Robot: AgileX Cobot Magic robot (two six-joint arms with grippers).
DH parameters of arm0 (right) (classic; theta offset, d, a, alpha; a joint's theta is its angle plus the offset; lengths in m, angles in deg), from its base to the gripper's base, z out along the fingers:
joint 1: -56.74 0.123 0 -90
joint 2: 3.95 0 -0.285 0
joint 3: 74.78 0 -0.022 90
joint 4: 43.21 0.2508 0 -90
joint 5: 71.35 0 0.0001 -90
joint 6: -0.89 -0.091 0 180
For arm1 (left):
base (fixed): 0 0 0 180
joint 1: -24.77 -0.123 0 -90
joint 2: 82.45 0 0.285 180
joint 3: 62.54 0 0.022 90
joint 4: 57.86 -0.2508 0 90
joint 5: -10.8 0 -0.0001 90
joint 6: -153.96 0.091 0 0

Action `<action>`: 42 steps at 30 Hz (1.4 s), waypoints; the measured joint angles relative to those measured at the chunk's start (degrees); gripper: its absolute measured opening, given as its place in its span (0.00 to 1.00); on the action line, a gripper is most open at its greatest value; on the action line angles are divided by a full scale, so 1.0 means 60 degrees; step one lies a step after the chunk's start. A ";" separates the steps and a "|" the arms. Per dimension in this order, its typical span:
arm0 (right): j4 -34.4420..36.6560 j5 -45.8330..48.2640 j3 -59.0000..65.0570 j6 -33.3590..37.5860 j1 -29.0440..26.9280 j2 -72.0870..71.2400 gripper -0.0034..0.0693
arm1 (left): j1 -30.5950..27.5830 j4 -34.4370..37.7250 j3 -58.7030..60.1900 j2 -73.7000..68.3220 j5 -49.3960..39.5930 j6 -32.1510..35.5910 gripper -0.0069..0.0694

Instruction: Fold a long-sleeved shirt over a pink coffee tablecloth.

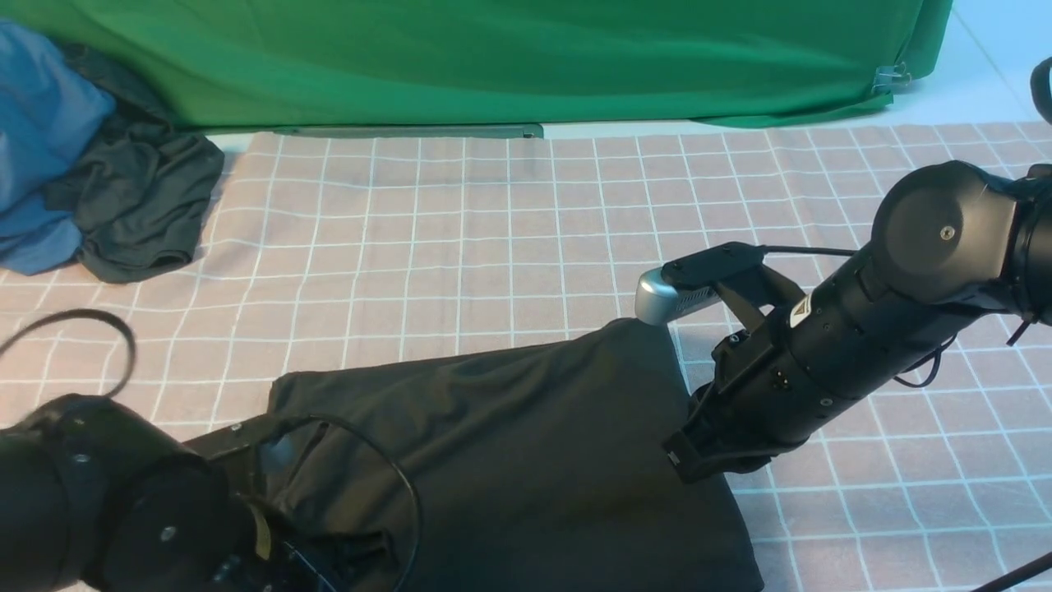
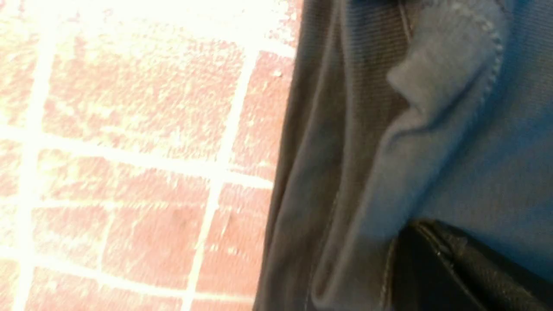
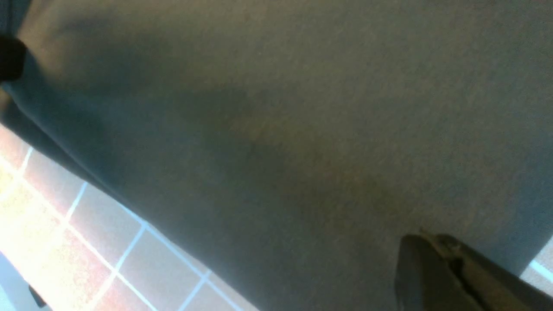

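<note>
**Grippers at both sides of a folded black shirt**

Lying on the pink coffee tablecloth [image 1: 509,247], near the robot's edge, the long-sleeved shirt [image 1: 509,444] is showing as a partly folded black slab with its print out of sight. The right gripper [image 1: 686,456] is held above the shirt's right edge; in the right wrist view its fingers [image 3: 436,276] are sitting drawn together against the dark fabric, though whether cloth is pinched between them cannot be told. The left gripper [image 2: 436,268] is sitting down at the shirt's left side, jaws closed, with bunched folds and a stitched hem lying just beside it. A blue garment [image 1: 41,148] and a dark grey garment [image 1: 140,205] are resting in a heap at the far left, before the green backdrop [image 1: 493,57].
</note>
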 joint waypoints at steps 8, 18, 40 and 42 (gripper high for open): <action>0.0000 0.0105 0.0000 0.0079 0.0000 0.0000 0.10 | -0.0098 -0.1031 -0.1465 0.1152 -0.0561 -0.0730 0.11; 0.0000 0.0096 0.0000 0.0087 0.0000 0.0000 0.10 | -0.1693 -0.0379 -0.1548 -0.0270 -0.0114 0.0525 0.11; -0.0099 0.0268 -0.0497 0.0078 -0.0010 0.0000 0.10 | -0.2383 -0.0428 -0.2107 -0.0444 -0.0697 0.1445 0.11; -0.0237 0.0280 -0.0954 0.0078 -0.0010 0.0012 0.10 | -0.2383 0.0364 -0.2494 -0.0330 -0.0461 0.2155 0.11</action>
